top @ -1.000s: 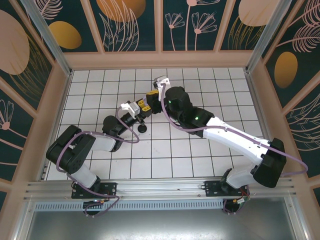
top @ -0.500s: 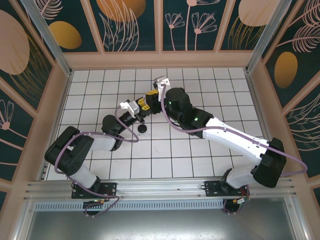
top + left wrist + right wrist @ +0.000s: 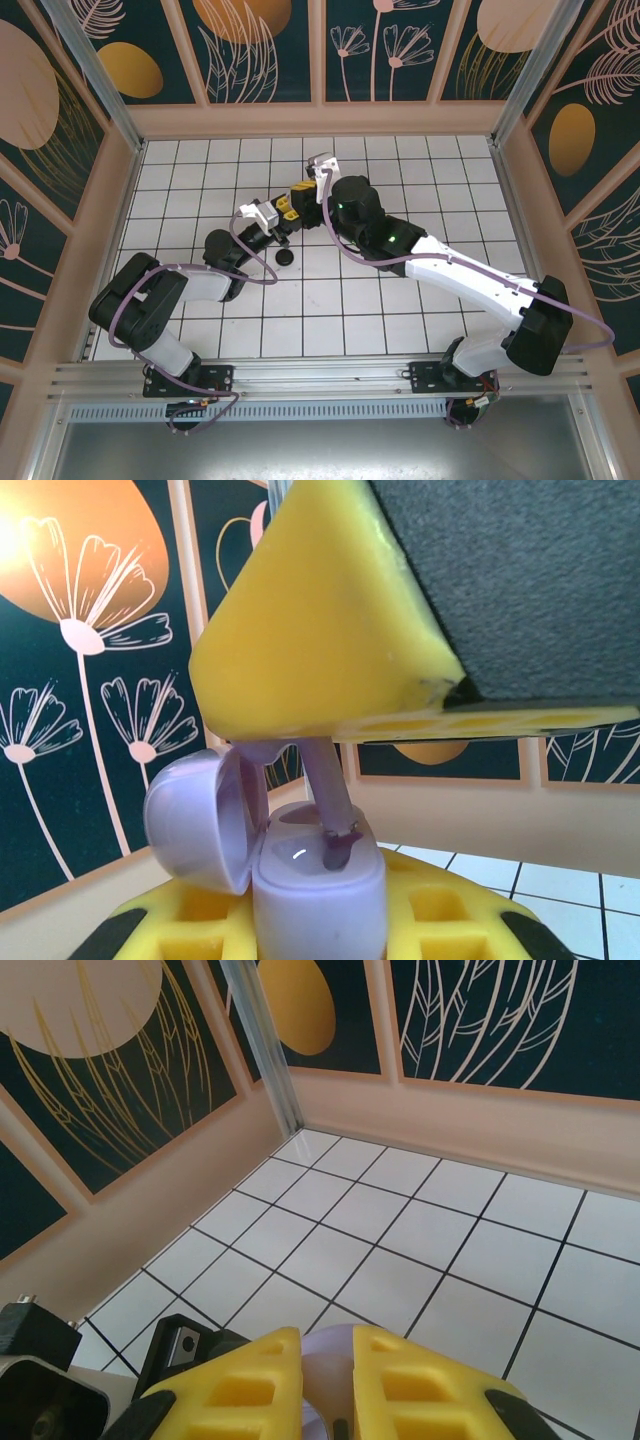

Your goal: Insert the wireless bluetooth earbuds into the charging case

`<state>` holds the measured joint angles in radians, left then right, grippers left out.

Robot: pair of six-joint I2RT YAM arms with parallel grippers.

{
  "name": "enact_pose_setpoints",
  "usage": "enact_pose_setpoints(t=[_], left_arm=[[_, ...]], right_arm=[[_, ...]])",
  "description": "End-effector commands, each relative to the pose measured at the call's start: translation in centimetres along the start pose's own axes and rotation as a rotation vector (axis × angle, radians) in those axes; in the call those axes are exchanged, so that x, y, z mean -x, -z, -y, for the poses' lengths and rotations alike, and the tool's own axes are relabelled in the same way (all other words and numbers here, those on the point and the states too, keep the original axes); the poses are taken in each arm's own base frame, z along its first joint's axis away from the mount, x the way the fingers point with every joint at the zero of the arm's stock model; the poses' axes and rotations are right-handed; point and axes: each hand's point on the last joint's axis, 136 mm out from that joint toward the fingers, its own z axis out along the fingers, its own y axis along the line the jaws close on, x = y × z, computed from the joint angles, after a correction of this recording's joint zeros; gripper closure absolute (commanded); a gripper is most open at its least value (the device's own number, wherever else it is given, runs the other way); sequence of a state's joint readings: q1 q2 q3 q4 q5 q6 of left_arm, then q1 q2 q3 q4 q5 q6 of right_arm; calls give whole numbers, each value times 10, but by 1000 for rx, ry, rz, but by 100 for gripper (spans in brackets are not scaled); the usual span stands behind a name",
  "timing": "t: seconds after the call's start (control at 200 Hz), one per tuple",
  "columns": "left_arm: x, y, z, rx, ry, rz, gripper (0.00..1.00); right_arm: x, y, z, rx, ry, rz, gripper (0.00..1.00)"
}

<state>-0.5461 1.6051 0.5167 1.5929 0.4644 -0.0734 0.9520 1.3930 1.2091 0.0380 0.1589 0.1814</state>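
My left gripper (image 3: 320, 925) is shut on the lilac charging case (image 3: 318, 900), which stands upright between its yellow fingers (image 3: 455, 910). The lid (image 3: 195, 820) hangs open to the left. A lilac earbud (image 3: 328, 790) points stem-down, its tip inside the case's right slot. My right gripper (image 3: 327, 1355) is shut on that earbud (image 3: 328, 1385) from above, and one of its yellow fingers (image 3: 320, 650) looms over the case. In the top view the left gripper (image 3: 280, 224) and the right gripper (image 3: 294, 202) meet above the tiled floor.
A black round disc (image 3: 285, 258) lies on the white tiled floor (image 3: 400, 300) just in front of the grippers. Patterned walls (image 3: 260, 50) close the cell at the back and both sides.
The left wrist has shifted slightly back and to the left. The right arm has hardly moved, and both grips are unchanged.
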Motion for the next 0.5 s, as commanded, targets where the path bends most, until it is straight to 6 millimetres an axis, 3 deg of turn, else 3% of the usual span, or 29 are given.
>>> enact_pose_setpoints(t=[0.0,0.495], left_arm=[[40,-6,7,-38,-46,120,100],[45,-7,9,-51,-56,122,100]], right_arm=[[-16,2,-9,52,2,-40,85],[-34,6,10,-23,41,-84,86]])
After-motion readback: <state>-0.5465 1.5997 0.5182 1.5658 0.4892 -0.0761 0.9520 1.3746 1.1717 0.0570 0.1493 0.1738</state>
